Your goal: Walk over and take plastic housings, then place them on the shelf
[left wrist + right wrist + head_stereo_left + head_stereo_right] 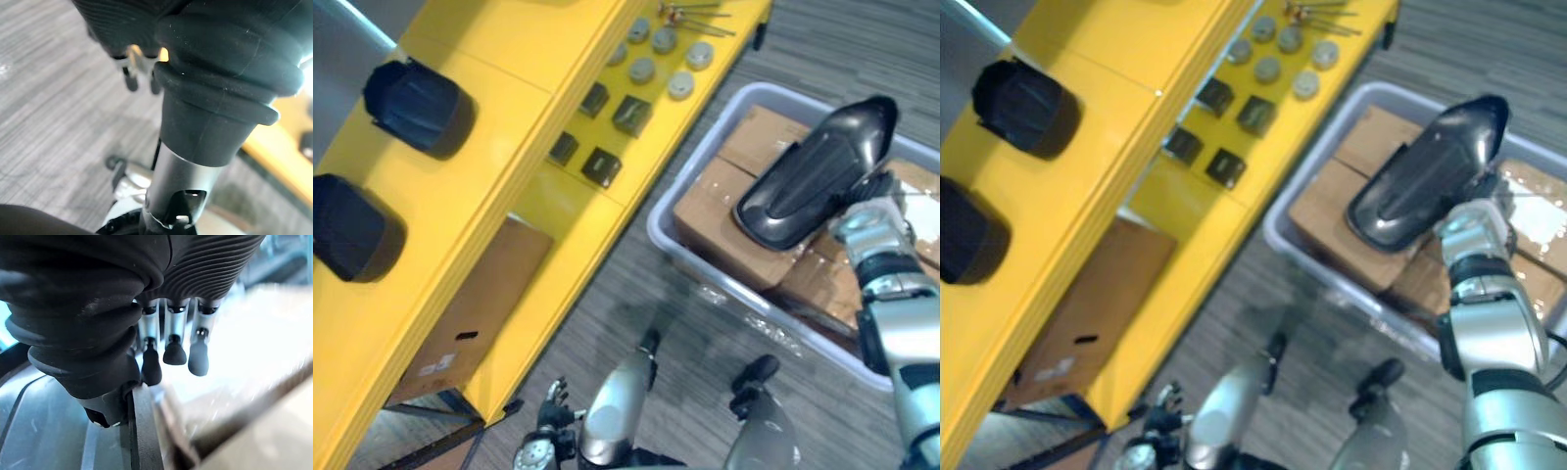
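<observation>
Plastic housing (813,176), black and glossy, sits at two o'clock in the head views, tilted with its narrow end up. It is held above a grey bin (724,284) packed with cardboard boxes (705,211). The right hand (873,223) grips it from below at its lower edge. In the right wrist view the fingers (173,350) curl down over that edge, with the thumb pressed against the housing's rim. A yellow shelf (460,225) runs from seven o'clock up to twelve o'clock. On its top level lie a second housing (416,106) at ten o'clock and a third housing (347,227) at nine o'clock, apart from each other. A lower level carries small black square parts (631,115) and grey round discs (644,69) toward twelve o'clock. A flat cardboard box (480,313) lies under the shelf at eight o'clock. The left hand (551,409) hangs at seven o'clock above the grey carpet (636,294), its fingers relaxed and holding nothing.
</observation>
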Robot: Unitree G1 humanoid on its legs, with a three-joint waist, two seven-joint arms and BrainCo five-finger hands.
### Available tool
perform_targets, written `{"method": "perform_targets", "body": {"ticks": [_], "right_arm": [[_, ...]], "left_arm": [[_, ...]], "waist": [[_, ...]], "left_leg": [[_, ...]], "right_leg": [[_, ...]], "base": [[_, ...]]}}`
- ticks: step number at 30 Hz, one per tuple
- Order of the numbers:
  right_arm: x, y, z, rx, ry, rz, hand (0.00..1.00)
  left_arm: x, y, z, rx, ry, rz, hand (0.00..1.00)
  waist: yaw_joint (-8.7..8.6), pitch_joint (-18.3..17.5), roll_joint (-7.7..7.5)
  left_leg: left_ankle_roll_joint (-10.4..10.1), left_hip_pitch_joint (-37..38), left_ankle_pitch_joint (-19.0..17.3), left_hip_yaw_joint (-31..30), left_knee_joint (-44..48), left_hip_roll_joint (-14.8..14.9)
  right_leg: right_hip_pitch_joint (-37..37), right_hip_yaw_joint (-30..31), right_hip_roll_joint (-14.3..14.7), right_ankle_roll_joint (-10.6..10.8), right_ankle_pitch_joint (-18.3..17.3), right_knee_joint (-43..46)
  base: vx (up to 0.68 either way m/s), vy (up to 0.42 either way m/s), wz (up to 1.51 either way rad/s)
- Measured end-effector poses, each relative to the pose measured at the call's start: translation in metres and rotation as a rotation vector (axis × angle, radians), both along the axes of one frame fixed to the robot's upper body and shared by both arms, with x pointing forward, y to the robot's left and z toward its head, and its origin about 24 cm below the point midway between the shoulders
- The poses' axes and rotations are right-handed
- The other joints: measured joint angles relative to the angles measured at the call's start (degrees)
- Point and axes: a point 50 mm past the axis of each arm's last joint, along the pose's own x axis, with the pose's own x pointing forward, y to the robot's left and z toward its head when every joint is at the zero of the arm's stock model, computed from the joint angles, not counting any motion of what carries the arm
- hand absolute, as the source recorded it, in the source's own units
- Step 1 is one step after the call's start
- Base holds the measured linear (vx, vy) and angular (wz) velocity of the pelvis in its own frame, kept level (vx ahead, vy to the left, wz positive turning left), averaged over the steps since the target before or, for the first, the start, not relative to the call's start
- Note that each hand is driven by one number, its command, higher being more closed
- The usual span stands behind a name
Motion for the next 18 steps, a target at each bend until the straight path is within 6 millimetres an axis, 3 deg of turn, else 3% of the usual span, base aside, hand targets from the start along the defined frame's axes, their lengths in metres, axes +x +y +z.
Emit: {"method": "perform_targets", "body": {"ticks": [4, 6, 7, 8, 9, 10, 11, 12, 14, 18], "right_arm": [[0.002, 0.015, 0.005, -0.074, -0.089, 0.074, 1.0], [0.005, 0.025, 0.005, -0.102, -0.113, 0.104, 1.0], [0.006, 0.033, 0.005, -0.12, -0.13, 0.123, 1.0], [0.006, 0.036, 0.005, -0.134, -0.144, 0.137, 1.0], [0.006, 0.038, 0.006, -0.146, -0.148, 0.144, 1.0], [0.008, 0.044, 0.009, -0.171, -0.159, 0.169, 1.0], [0.009, 0.049, 0.011, -0.185, -0.168, 0.187, 1.0], [0.011, 0.061, 0.013, -0.218, -0.186, 0.233, 1.0], [0.015, 0.084, 0.02, -0.262, -0.235, 0.313, 1.0], [0.015, 0.09, 0.029, -0.289, -0.27, 0.331, 1.0]], "left_arm": [[0.007, 0.012, 0.014, 0.121, -0.014, -0.117, 0.0], [0.01, 0.02, 0.021, 0.183, -0.032, -0.172, 0.0], [0.019, 0.028, 0.033, 0.2, -0.087, -0.161, 0.0], [0.049, 0.023, 0.07, 0.155, -0.294, -0.129, 0.0], [0.066, 0.016, 0.095, 0.121, -0.426, -0.122, 0.0], [0.097, -0.007, 0.143, 0.047, -0.683, -0.155, 0.0], [0.11, -0.02, 0.167, 0.008, -0.798, -0.178, 0.0], [0.127, -0.04, 0.205, -0.043, -0.969, -0.219, 0.0], [0.146, -0.062, 0.243, -0.054, -1.104, -0.303, 0.0], [0.175, -0.076, 0.259, -0.005, -1.102, -0.275, 0.0]], "waist": [[-1.32, 1.2, -1.79], [-1.59, 1.2, -1.88], [-2.15, 1.2, -1.95], [-2.72, 1.2, -1.95], [-2.86, 1.2, -1.95], [-3.33, 1.2, -1.97], [-3.8, 1.2, -2.06], [-5.07, 1.1, -2.77], [-7.24, 1.0, -5.01], [-8.84, 0.9, -6.68]], "left_leg": [[-0.1, 0.1, -0.8, 1.8, 1.0, 1.2], [-0.3, 0.2, -1.7, 2.7, 1.8, 1.9], [-0.4, 0.3, -2.0, 3.1, 2.1, 2.4], [-0.4, 0.3, -1.9, 3.0, 2.0, 2.4], [-0.4, 0.3, -1.9, 3.1, 1.9, 2.4], [-0.4, 0.3, -1.9, 3.5, 2.0, 2.6], [-0.4, 0.3, -1.9, 3.6, 2.0, 2.7], [-0.4, 0.3, -1.9, 4.2, 1.9, 2.8], [-0.4, 0.6, -1.9, 6.2, 1.7, 3.6], [-0.4, 2.4, -1.9, 8.8, 0.8, 4.3]], "right_leg": [[-0.1, 1.8, 1.6, -0.3, 1.2, -1.6], [0.0, 2.7, 2.7, -0.4, 2.0, -2.2], [0.0, 3.3, 3.2, -0.5, 2.1, -2.3], [0.0, 3.3, 3.2, -0.5, 2.2, -2.4], [0.0, 3.3, 3.3, -0.6, 2.3, -2.6], [0.1, 3.4, 3.4, -0.7, 3.0, -3.4], [0.4, 3.5, 3.5, -0.8, 3.5, -4.2], [0.8, 3.9, 4.0, -0.8, 4.6, -6.0], [0.8, 5.7, 5.0, -0.9, 6.6, -8.5], [0.8, 8.2, 5.7, -1.0, 7.1, -9.2]], "base": [[-0.04, 0.033, -0.27], [-0.02, 0.029, -0.34], [-0.01, 0.02, -0.13], [-0.01, 0.015, -0.09], [-0.03, 0.009, -0.05], [-0.05, 0.023, -0.11], [-0.07, 0.041, -0.18], [-0.06, 0.046, -0.22], [-0.03, 0.044, -0.41], [0.01, 0.04, -0.35]]}}
